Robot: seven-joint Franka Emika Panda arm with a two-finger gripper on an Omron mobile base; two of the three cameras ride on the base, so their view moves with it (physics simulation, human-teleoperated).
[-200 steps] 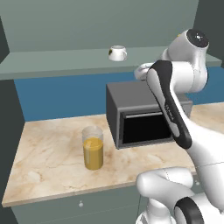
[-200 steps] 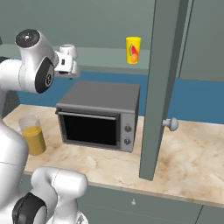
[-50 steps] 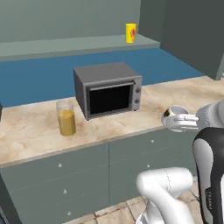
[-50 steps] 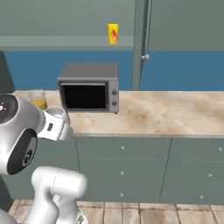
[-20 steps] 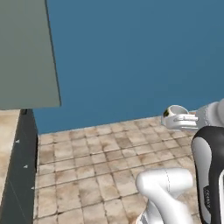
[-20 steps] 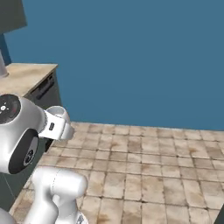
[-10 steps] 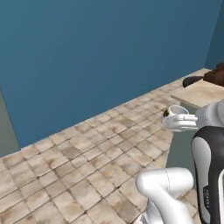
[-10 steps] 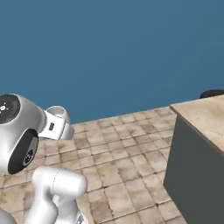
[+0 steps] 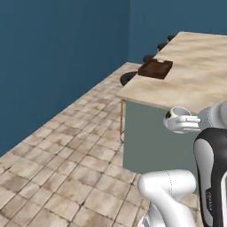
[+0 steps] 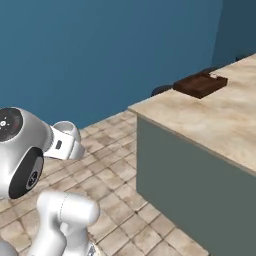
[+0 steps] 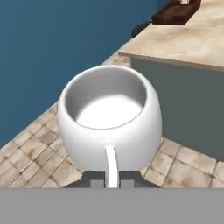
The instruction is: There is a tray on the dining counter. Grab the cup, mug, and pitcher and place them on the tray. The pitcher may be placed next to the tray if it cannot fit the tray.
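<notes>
My gripper (image 11: pixel 109 180) is shut on the handle of the white mug (image 11: pixel 109 116), which hangs upright over the tiled floor in front of the dining counter (image 9: pixel 199 80). From the left base view the mug (image 9: pixel 176 119) sits at the end of my arm, below the counter's near edge. The dark brown tray (image 9: pixel 155 68) lies near the near-left corner of the dining counter (image 10: pixel 220 125); the tray (image 10: pixel 200 85) is well away from the mug. In the hand view the tray (image 11: pixel 175 14) shows at the top right. The cup and pitcher are out of view.
Dark round stools (image 9: pixel 128 78) stand along the counter's far side by the blue wall (image 9: pixel 57 53). The counter's grey-green side panel (image 10: pixel 185 180) rises just ahead of the base. Tiled floor (image 9: pixel 53 168) spreads open to the left.
The whole picture has swung as the base turned: the blue wall slid left and the dining counter with the tray came closer. The mug stays in my shut gripper.
</notes>
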